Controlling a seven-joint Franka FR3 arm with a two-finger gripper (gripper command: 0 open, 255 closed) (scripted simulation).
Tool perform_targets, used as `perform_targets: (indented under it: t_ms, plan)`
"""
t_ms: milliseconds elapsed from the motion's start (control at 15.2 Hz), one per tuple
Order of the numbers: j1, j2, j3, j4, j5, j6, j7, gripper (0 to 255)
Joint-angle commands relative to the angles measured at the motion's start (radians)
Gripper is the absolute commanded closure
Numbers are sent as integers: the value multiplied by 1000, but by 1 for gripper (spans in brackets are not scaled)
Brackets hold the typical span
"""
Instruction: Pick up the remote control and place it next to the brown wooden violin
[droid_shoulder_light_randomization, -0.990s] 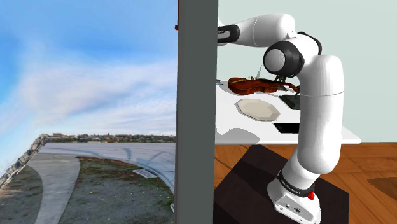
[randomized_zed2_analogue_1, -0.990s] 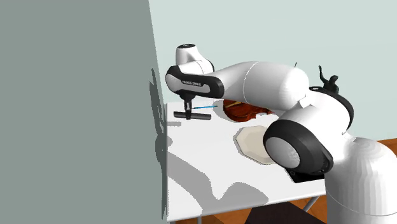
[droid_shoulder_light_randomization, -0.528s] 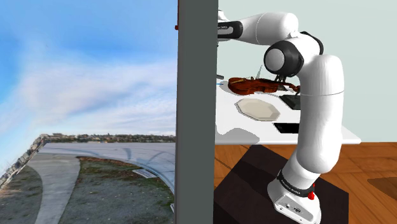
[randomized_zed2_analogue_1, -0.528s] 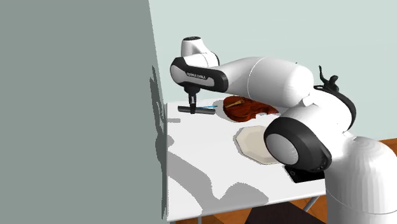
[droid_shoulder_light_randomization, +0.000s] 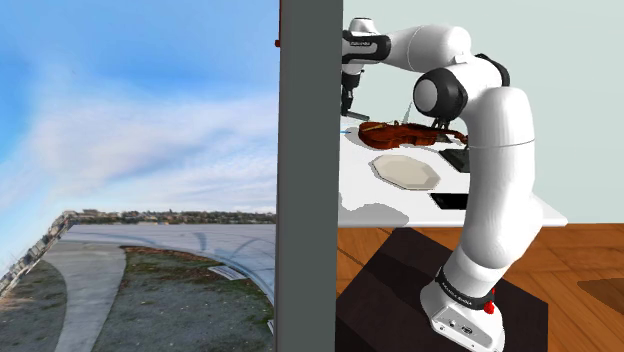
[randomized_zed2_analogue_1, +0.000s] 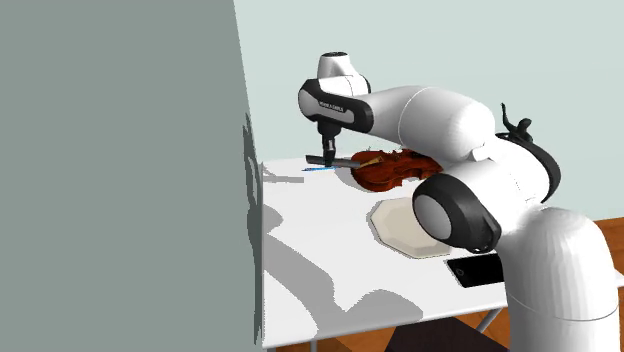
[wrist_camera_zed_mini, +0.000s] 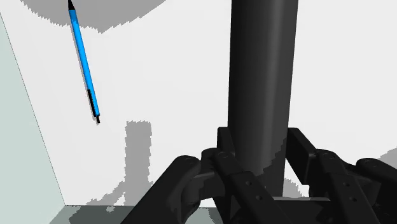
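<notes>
In the wrist view my gripper is shut on a long black remote control, which sticks out ahead of the fingers above the white table. From the second exterior view the gripper holds the remote level, just above the table and close to the left end of the brown violin. The shoulder view shows the gripper hanging just left of the violin.
A blue pen lies on the table under the gripper, also in the wrist view. A pale plate sits nearer than the violin. A flat black device lies by the table edge. A grey wall stands beside the table.
The arm has swung toward the violin, to the second exterior view's right, carrying the remote. The gripper has come out from behind the grey wall in the shoulder view.
</notes>
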Motion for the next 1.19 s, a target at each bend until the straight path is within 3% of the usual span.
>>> perform_targets:
  t_ms: [0,528,1122]
  plan:
    - [-33,16,-6,26,11,-10,-38,255]
    - [-197,157,-19,249,67,-96,-179,255]
    - [-174,135,-19,88,65,41,-187,255]
